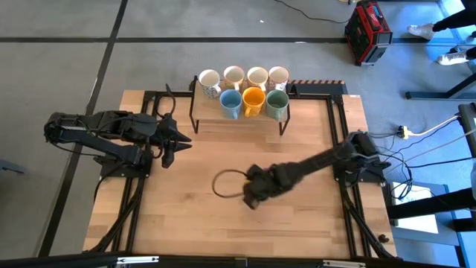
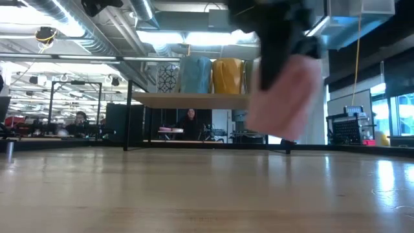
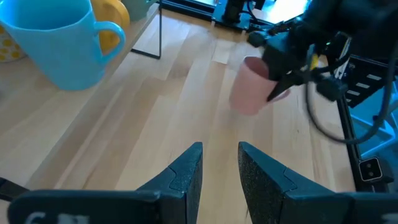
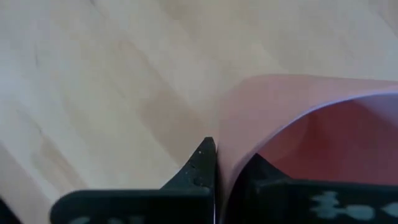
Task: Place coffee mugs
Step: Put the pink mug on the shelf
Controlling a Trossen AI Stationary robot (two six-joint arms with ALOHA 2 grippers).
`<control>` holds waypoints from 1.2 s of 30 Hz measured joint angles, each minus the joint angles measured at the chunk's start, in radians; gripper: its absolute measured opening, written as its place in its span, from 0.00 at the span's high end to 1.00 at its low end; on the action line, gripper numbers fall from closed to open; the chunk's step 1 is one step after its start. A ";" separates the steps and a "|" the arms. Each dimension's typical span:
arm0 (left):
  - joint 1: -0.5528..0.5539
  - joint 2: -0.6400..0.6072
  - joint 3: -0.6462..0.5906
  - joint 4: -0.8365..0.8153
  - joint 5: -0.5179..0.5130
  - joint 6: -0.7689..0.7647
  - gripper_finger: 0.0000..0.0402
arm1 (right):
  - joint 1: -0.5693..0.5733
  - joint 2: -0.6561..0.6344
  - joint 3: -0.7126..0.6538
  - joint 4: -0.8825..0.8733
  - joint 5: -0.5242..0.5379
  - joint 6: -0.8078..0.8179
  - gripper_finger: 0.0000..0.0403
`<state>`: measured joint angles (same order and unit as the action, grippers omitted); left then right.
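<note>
My right claw (image 4: pixel 214 165) is clamped tight on the rim of the pink mug (image 4: pixel 311 124), one finger outside the wall and one inside, above the middle of the table (image 1: pixel 178 216). In the low view the mug (image 2: pixel 284 97) hangs clear of the wood and looks tilted, so the thin pinch on one edge is the weak point: a quick swing or a bump could let it pivot between my fingers or slip out and drop onto the table. The other seven mugs are already on the rack (image 1: pixel 195 112) at the far edge, with the white mugs (image 1: pixel 244 77) in the back row and the blue mug (image 1: pixel 230 103), orange mug (image 1: pixel 253 100) and green mug (image 1: pixel 277 103) in front. The row is tight, so a crooked approach could knock a neighbour or catch the rack's frame. My left claw (image 3: pixel 219 168) waits partly open and empty at the table's left side.
</note>
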<state>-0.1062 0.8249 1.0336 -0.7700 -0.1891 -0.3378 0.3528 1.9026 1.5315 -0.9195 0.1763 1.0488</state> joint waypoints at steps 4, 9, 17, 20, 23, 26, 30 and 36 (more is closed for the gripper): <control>0.000 0.000 0.000 -0.001 0.000 0.000 0.76 | -0.071 0.080 0.103 -0.003 -0.027 -0.007 0.99; 0.000 0.000 0.000 -0.002 0.000 0.001 0.76 | -0.106 0.163 0.198 -0.013 -0.056 0.016 0.99; 0.000 0.000 0.000 0.000 0.000 0.001 0.76 | -0.111 0.223 0.223 -0.001 -0.124 0.027 0.99; 0.000 0.000 0.000 0.000 0.000 0.007 0.76 | -0.111 0.223 0.223 0.012 -0.135 0.030 0.96; 0.000 0.000 0.000 0.000 0.000 0.008 0.76 | -0.111 0.223 0.223 0.032 -0.122 0.031 0.89; 0.000 0.000 0.000 0.000 0.000 0.008 0.76 | -0.111 0.223 0.225 0.047 -0.117 0.030 0.82; 0.000 0.000 0.000 0.000 0.000 0.009 0.76 | -0.111 0.223 0.225 0.055 -0.116 0.027 0.74; 0.000 0.000 0.000 -0.002 0.000 0.009 0.76 | -0.099 0.139 0.224 0.035 -0.067 0.019 0.66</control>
<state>-0.1060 0.8249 1.0336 -0.7719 -0.1894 -0.3288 0.2538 2.0416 1.7557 -0.8842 0.1097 1.0679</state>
